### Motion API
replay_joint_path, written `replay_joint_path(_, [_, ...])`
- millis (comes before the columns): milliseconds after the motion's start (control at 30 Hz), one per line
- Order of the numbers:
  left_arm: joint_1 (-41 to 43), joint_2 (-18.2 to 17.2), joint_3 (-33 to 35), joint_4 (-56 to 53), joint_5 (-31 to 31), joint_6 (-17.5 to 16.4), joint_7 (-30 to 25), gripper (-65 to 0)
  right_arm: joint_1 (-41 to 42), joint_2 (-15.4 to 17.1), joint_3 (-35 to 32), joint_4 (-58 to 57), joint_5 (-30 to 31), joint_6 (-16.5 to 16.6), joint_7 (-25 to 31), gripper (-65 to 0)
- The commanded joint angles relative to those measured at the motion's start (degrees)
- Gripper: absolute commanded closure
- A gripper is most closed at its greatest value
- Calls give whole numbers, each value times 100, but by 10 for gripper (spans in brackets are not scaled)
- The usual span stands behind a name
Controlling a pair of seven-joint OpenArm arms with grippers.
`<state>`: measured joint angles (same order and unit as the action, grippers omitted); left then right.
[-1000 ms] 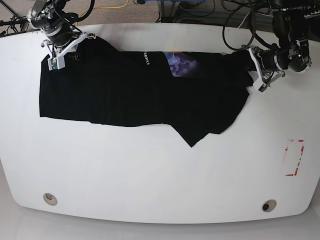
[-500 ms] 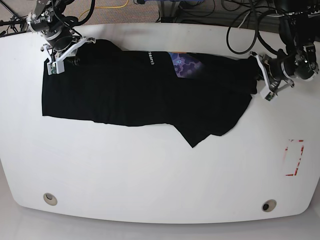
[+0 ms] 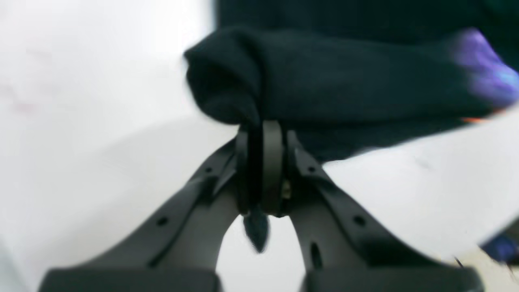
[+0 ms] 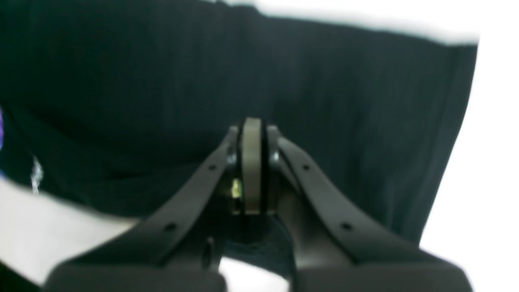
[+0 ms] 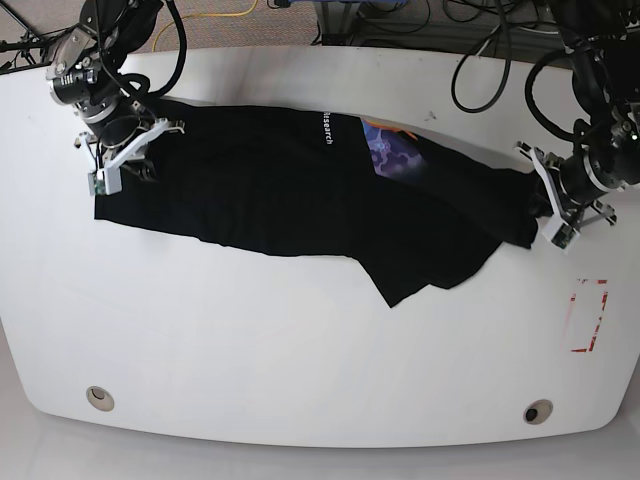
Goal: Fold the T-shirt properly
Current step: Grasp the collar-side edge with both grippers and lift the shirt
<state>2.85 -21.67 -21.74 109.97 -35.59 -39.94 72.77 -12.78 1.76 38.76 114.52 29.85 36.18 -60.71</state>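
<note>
Black cloth of the T-shirt (image 5: 300, 190) lies stretched across the far half of the white tabletop (image 5: 300, 350), with the purple and orange print (image 5: 392, 150) and the white lettering (image 5: 327, 128) turned up near the middle. The left gripper (image 5: 552, 212) has its jaws pressed together on a bunched end of the cloth, and the right gripper (image 5: 112, 168) has its jaws clamped on the opposite end. I judge that the step is to carry the shirt stretched between both arms. To do it well, both arms should move at the same speed and keep an even tension, so the hanging flap (image 5: 420, 275) does not twist under.
</note>
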Motion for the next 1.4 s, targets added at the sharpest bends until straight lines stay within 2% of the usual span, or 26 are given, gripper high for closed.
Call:
replay_joint_path(0, [-228, -79, -72, 154, -49, -6, -82, 0, 183, 75, 14, 60, 88, 26, 80, 0])
replay_joint_path(133, [-545, -88, -301, 154, -5, -6, -82, 0, 517, 198, -4, 60, 88, 26, 80, 0])
replay_joint_path(300, [-1054, -88, -354, 137, 399, -6, -117, 0, 957, 409, -276, -1, 79, 8, 80, 0])
replay_joint_path(467, [-1459, -88, -336, 110, 724, -6, -231, 0, 1431, 497, -285, -37, 79, -185, 80, 0])
replay_joint_path(633, [-2013, -88, -319, 110, 742, -6, -240, 0, 1941, 593, -338, -89, -9, -203, 80, 0])
replay_joint_path(933, [-2821, -61, -319, 110, 742, -6, -240, 0, 2820, 813, -901, -98, -527, -150, 80, 0])
replay_joint_path(1100, [-3129, -61, -319, 110, 742, -6, -249, 0, 3260, 1077, -1094, -142, -563, -150, 88, 0])
replay_joint_path(1367, [-3771, -44, -222, 110, 742, -6, -249, 0, 4236, 1525, -1375, -819, -554, -150, 88, 0])
